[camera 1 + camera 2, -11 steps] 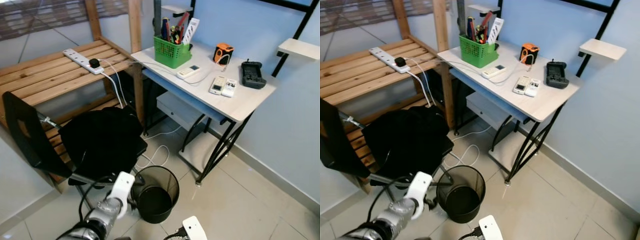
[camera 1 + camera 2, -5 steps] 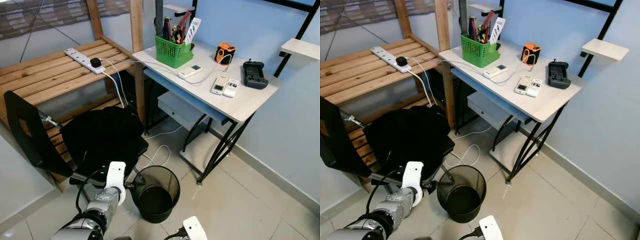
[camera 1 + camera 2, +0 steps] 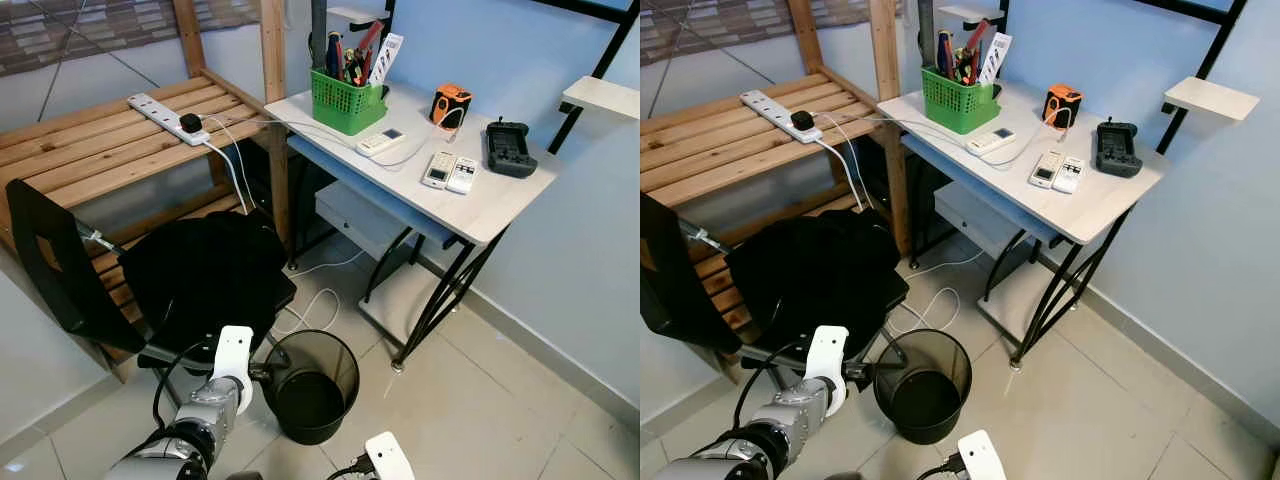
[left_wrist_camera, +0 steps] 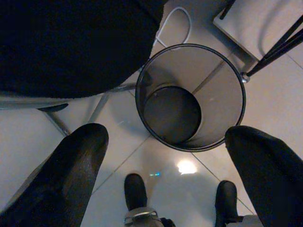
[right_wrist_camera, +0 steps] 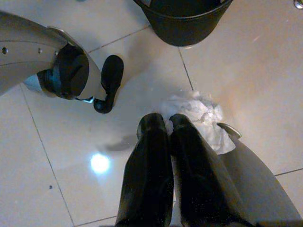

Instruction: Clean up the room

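The right pincer [image 5: 168, 124] has its fingers closed together on a crumpled white tissue [image 5: 201, 118], held low over the floor tiles near the black wastebasket [image 5: 182, 19]. The lump has no clear long axis. The left pincer [image 4: 165, 142] gapes wide and empty above that upright basket, beside the black chair [image 3: 190, 275] and the desk [image 3: 470, 205]

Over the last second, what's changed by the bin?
The left arm moved slightly forward and left, away from the black mesh bin, and has since settled. The left gripper hangs open above the bin. The bin, black chair and desk stayed put.
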